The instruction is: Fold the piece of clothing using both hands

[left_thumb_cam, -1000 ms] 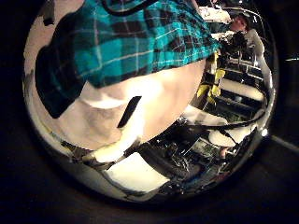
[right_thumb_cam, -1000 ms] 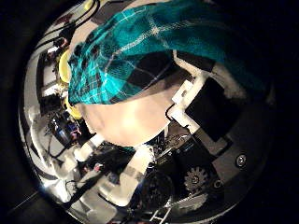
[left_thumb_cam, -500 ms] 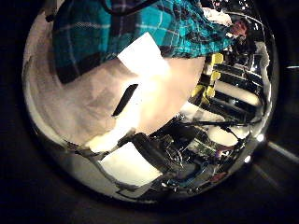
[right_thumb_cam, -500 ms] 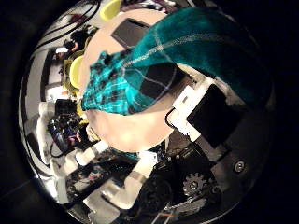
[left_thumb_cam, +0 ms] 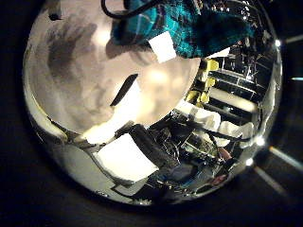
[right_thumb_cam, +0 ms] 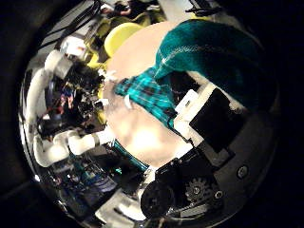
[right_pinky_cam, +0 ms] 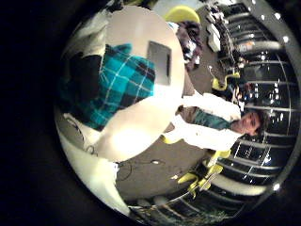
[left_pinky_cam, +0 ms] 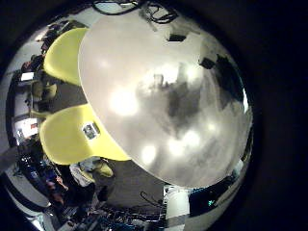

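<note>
— Round pale table (left_pinky_cam: 164, 96) fills the left hand's little-finger-side view, bare under that palm, yellow chairs (left_pinky_cam: 72, 144) tucked beside it.

— And the garment?

— Teal plaid garment (right_pinky_cam: 111, 83) is bunched on the table, and beside the right hand (right_thumb_cam: 204, 119) one edge rises off the tabletop toward that palm. Looks gathered, not yet a flat fold, so I'd say midway.

— Right fingers?

— Hard call. White and black finger parts sit against the cloth, but I cannot tell whether they pinch it.

— Left hand (left_thumb_cam: 128, 156)?

— Near the garment's edge; its grip is not visible either. Laying flat and smoothing remain.
</note>
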Robot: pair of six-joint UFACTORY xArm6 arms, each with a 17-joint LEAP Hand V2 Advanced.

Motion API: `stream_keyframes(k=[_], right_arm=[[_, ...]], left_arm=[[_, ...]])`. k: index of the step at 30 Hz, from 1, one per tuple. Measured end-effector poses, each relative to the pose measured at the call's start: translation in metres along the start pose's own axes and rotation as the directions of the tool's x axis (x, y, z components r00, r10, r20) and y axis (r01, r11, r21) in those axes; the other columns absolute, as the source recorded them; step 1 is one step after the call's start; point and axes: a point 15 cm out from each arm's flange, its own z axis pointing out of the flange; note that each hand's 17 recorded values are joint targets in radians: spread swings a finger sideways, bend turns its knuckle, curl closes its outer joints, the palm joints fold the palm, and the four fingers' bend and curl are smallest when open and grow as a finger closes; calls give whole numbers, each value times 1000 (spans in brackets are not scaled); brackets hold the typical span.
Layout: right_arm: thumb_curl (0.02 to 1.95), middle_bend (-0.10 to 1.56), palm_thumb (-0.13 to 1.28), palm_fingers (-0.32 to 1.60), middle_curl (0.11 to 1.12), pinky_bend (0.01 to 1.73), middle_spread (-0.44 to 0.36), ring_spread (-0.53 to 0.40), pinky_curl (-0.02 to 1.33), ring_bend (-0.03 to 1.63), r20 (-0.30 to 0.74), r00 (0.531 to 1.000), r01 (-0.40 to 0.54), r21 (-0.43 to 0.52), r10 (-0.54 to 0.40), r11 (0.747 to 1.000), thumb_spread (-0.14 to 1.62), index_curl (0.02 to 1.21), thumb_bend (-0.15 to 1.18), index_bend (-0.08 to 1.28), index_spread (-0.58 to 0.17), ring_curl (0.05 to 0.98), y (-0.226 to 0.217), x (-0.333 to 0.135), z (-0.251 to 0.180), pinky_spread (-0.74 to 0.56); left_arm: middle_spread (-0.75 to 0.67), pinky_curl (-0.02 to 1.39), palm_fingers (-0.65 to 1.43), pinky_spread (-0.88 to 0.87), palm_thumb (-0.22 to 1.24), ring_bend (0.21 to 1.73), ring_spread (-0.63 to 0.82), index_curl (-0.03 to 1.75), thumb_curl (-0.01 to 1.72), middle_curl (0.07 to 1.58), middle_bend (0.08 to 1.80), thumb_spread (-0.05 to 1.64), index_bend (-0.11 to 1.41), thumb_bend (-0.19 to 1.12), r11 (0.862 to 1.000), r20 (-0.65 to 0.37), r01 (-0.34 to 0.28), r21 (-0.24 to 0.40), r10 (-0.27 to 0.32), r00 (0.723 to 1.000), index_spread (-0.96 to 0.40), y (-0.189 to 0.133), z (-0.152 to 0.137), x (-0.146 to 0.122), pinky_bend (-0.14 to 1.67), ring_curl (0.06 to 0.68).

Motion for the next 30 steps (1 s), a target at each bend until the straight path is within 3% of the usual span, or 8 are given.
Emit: stream_keyframes(k=[4, 7, 8, 10, 14, 17, 23, 30], right_arm=[[678, 1305, 998, 779, 1017, 1315, -228, -246, 1062, 1495, 17, 998, 55, -24, -55, 998, 1235, 1015, -11, 1105, -358, 819, -47, -36, 37, -210], [627, 1261, 842, 728, 981, 1280, -230, -242, 1023, 1472, 25, 997, 78, -5, -78, 997, 1244, 985, -55, 968, -363, 790, -79, -50, 58, -244], [607, 1220, 817, 634, 955, 1275, -236, -246, 997, 1462, 30, 996, 79, -4, -79, 997, 1244, 953, -48, 835, -365, 772, -84, -52, 61, -274], [555, 963, 727, 42, 857, 1272, -257, -258, 961, 1450, 36, 996, 79, -1, -79, 997, 1225, 827, -52, 417, -374, 751, -87, -49, 62, -324], [500, 566, 632, -243, 662, 1145, -164, -143, 878, 1165, 54, 998, 29, 27, -30, 999, 1179, 612, -52, 232, -440, 616, -77, -22, 49, -141], [462, 362, 576, -176, 544, 1059, -101, -18, 810, 987, 118, 992, 29, 69, -37, 997, 1131, 493, -41, 131, -466, 515, -65, -17, 31, 38], [414, 264, 521, -95, 459, 963, -41, 103, 719, 853, 264, 964, -17, 199, -37, 980, 1070, 377, -40, 114, -461, 424, -22, 4, -33, 249], [377, 273, 501, 2, 420, 852, -10, 148, 621, 789, 364, 931, -73, 84, 38, 994, 1053, 321, -26, 166, -419, 366, 61, 32, -46, 382]], left_arm=[[-118, 354, 427, 11, 385, 712, -141, 431, 311, 460, 269, 1124, 190, -20, 1000, -10, 25, 12, -25, 1000, -156, 14, 0, -12, 325, 239], [-126, 353, 432, -3, 382, 715, -147, 441, 313, 468, 267, 1118, 195, -22, 999, -6, 24, 24, -24, 1000, -160, 20, -4, -12, 320, 241], [-128, 355, 433, -7, 382, 714, -148, 443, 314, 470, 267, 1116, 193, -22, 1000, -7, 23, 21, -23, 1000, -161, 22, -3, -11, 324, 241], [-131, 357, 432, -12, 381, 714, -150, 447, 315, 474, 266, 1115, 192, -22, 1000, -7, 22, 21, -21, 1000, -162, 26, -5, -9, 325, 243], [-135, 359, 433, -19, 381, 713, -153, 458, 317, 481, 262, 1113, 191, -22, 999, -3, 13, 37, -13, 1000, -165, 27, -11, -5, 332, 244], [-137, 359, 431, -22, 381, 713, -154, 465, 319, 486, 260, 1113, 190, -22, 999, 3, -1, 43, 1, 1000, -166, 23, -14, 2, 335, 245], [-134, 360, 423, -24, 387, 719, -155, 476, 321, 496, 247, 1120, 192, -19, 999, 1, -7, 35, 7, 1000, -167, 20, -12, 10, 341, 249], [-119, 363, 416, -21, 393, 721, -143, 482, 322, 504, 234, 1130, 189, -21, 999, -12, -26, 26, 26, 1000, -166, 15, -25, 41, 352, 251]])
